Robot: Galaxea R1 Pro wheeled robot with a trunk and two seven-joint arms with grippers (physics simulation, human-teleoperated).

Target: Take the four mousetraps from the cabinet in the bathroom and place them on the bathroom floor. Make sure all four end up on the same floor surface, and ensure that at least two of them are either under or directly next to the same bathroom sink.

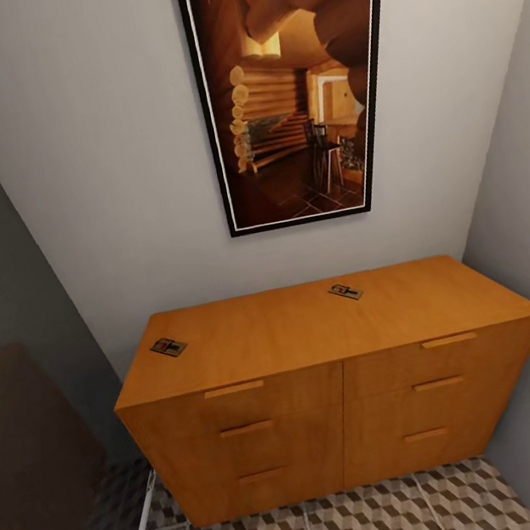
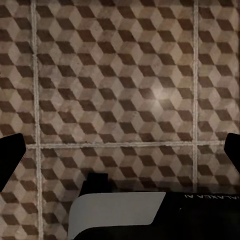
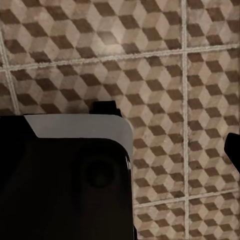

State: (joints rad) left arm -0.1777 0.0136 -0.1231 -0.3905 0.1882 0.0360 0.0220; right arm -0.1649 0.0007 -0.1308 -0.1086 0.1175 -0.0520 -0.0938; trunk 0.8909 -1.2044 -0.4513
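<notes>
The orange-brown cabinet (image 1: 310, 331) stands against the white wall straight ahead in the head view. Two mousetraps lie flat on its top: one (image 1: 168, 347) near the left end, the other (image 1: 345, 291) right of the middle, towards the back. All the drawer fronts are shut. Both wrist views look down on the cube-patterned bathroom floor (image 2: 120, 75) (image 3: 165, 60). My left gripper (image 2: 120, 160) is open, its dark fingertips (image 2: 11, 160) at the two sides of the picture with nothing between them. My right gripper (image 3: 120, 152) shows one fingertip (image 3: 233, 150) far out at the edge, also open and empty.
A tall framed picture (image 1: 296, 87) hangs above the cabinet. Grey walls close in on both sides, and a dark brown mass (image 1: 29, 451) stands at the left. Patterned floor (image 1: 343, 528) runs in front of the cabinet. My own white-and-black body (image 3: 75, 130) shows below each wrist camera.
</notes>
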